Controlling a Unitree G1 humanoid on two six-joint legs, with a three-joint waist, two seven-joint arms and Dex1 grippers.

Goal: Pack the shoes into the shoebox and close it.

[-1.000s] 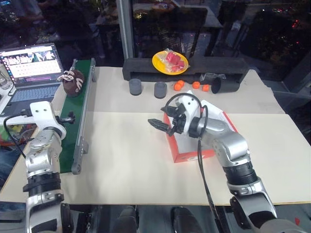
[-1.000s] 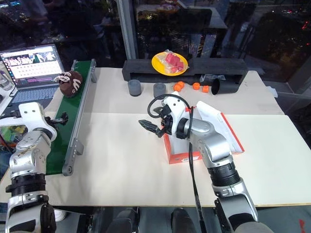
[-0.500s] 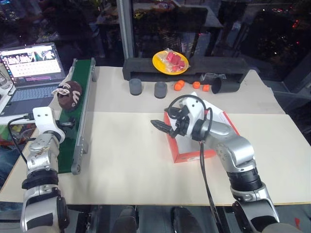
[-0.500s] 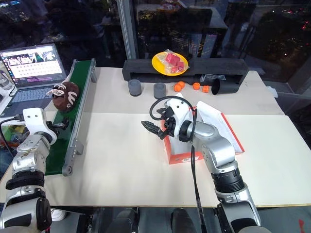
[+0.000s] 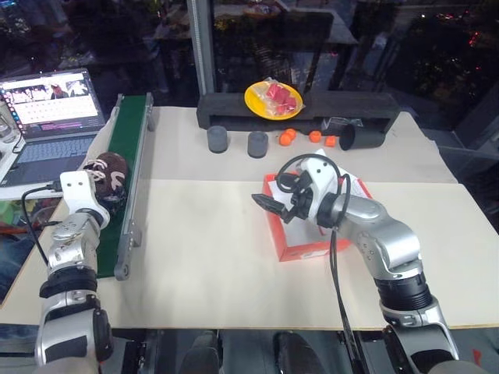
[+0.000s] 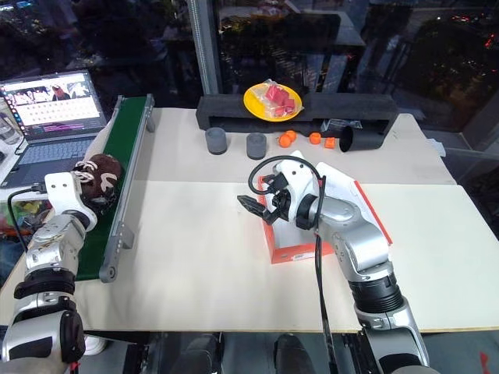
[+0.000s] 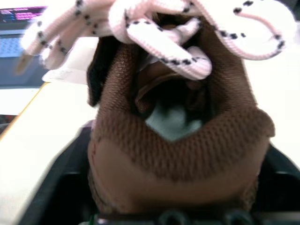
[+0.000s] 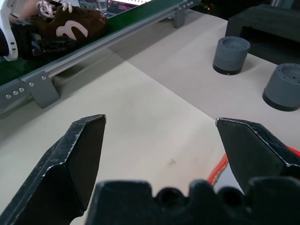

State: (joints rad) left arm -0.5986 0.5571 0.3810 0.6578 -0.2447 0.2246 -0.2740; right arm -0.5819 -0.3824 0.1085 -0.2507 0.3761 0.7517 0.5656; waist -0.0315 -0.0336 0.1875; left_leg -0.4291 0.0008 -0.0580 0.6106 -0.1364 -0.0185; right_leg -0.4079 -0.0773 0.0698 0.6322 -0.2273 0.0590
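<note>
The left tool (image 5: 109,195) closes around a brown shoe (image 5: 107,173) on the green conveyor (image 5: 129,140); the right tool (image 5: 273,209) hovers released over the shoebox (image 5: 308,245) on the table (image 5: 203,257)

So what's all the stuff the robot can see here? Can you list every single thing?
shoe: one, dark brown with cream laces, on the green belt at the left gripper
conveyor belt: one, green, left side of the table
shoebox: one, red-orange, white inside, open, middle of the table
laptop: one, screen on, far left
grey cylinders: two, back of the table
yellow plate: one, holding red pieces, on a black platform
small orange pieces: about four, by the platform
black cup: one, lying on its side
table: one, cream
left gripper: at the shoe's heel end
right gripper: black fingers open, over the shoebox's left edge
</note>
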